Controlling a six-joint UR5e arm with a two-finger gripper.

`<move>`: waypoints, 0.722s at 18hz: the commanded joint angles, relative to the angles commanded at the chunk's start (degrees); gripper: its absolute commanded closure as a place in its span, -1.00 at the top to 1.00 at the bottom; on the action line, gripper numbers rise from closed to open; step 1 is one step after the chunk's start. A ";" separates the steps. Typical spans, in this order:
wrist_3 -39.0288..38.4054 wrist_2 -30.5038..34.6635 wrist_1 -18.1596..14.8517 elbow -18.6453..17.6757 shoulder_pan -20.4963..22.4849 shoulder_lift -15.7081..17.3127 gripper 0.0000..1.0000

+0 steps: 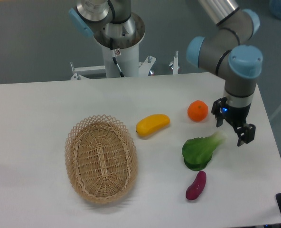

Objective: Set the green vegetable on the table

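Lying flat on the table (45,109) — green vegetable (200,151), near a purple piece (196,185). Just right of it, gripper (234,130), fingers spread, holding nothing. Basket (101,158) — bare inside.

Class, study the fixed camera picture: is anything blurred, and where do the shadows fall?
In the camera view, the pale stem end of the green vegetable looks slightly smeared near the gripper; the wicker basket is sharp; soft, faint shadows sit just under the objects on the table, suggesting diffuse overhead light.
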 joint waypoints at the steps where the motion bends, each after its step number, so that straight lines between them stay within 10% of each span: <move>1: 0.00 0.00 -2.46 1.05 1.05 0.62 1.00; 9: 0.09 -0.79 -16.53 11.60 4.31 0.45 1.00; 13: 0.00 -5.17 -18.31 13.45 6.50 0.36 1.00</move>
